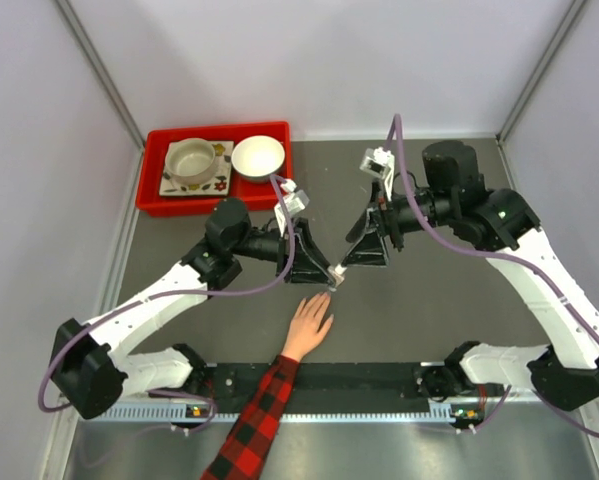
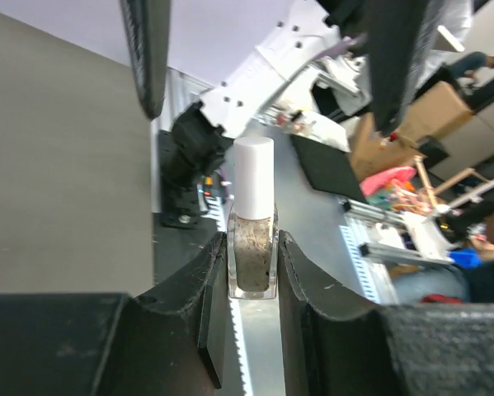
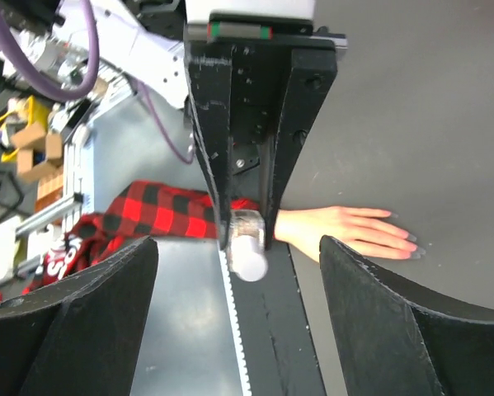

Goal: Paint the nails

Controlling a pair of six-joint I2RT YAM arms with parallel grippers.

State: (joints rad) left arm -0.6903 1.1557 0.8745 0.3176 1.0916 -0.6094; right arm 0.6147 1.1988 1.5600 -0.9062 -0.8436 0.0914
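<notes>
The nails (image 3: 411,238), by the near edge of the desk (image 1: 419,320), look greyish purple. Left claw (image 2: 253,247) grips the polish bottle (image 2: 253,219), cap on; right claw (image 3: 237,247) gapes.

- Dark grey matte table (image 1: 429,300) fills the view, with pale walls (image 1: 39,150) closing it in on three sides.
- Far left corner: a red rectangular plastic tray (image 1: 219,128) sits flat on the surface, close to the back edge.
- Nearer the middle, toward the near edge: a light-skinned human hand (image 1: 309,322) lies palm down, fingers pointing to the far side.
- Its red-and-black plaid sleeve (image 1: 259,415) crosses the long black base rail (image 1: 359,378) along the near edge.
- Tray and hand: well apart.
</notes>
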